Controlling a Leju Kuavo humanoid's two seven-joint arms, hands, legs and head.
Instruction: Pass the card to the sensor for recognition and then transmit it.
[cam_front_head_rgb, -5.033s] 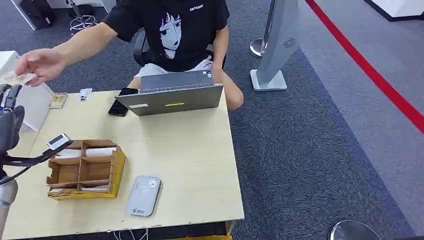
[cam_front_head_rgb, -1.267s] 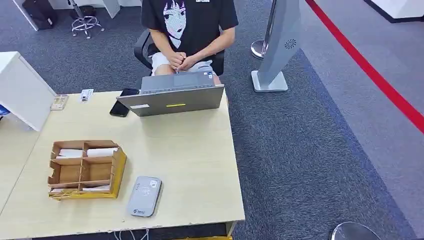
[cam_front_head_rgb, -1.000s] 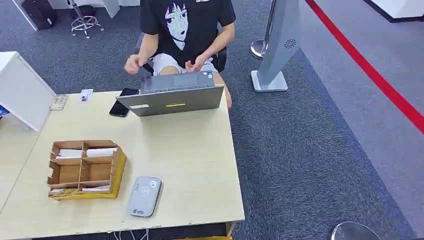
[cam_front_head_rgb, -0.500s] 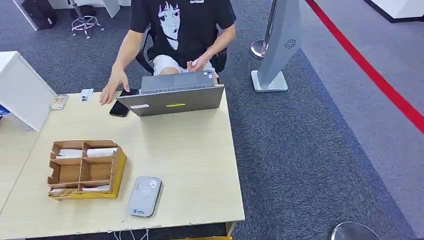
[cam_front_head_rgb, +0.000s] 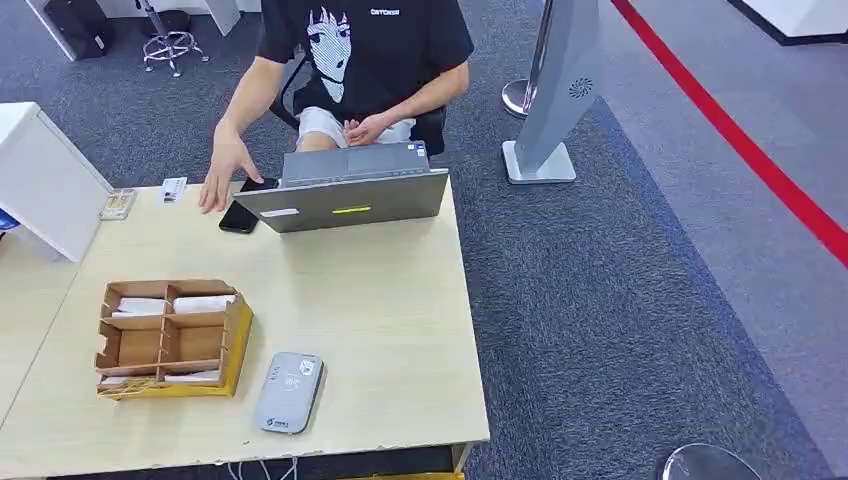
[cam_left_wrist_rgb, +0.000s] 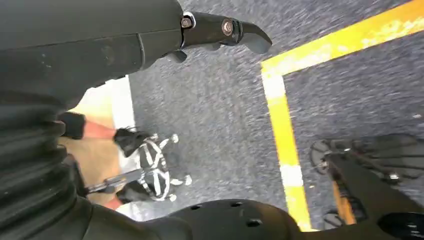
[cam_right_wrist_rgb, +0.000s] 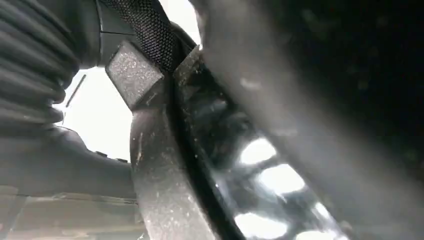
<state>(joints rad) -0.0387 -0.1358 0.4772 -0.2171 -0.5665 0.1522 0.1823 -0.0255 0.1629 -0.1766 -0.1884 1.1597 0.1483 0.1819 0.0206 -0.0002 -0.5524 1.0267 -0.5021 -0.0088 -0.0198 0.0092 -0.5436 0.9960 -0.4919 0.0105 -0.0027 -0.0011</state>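
A light wooden table (cam_front_head_rgb: 380, 330) is seen on grey carpet. A cardboard divider tray (cam_front_head_rgb: 170, 338) is placed at the near left, with a grey card sensor (cam_front_head_rgb: 288, 391) just beside it. A laptop (cam_front_head_rgb: 345, 190) and a black phone (cam_front_head_rgb: 243, 207) are set along the far edge, a small card (cam_front_head_rgb: 172, 188) further left.

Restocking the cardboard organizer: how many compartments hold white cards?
3: the two far compartments and the near right one; the near left is hard to see.

Left hand (cam_left_wrist_rgb: 150, 40) empty, fingers (cam_left_wrist_rgb: 225, 30) apart, over carpet.
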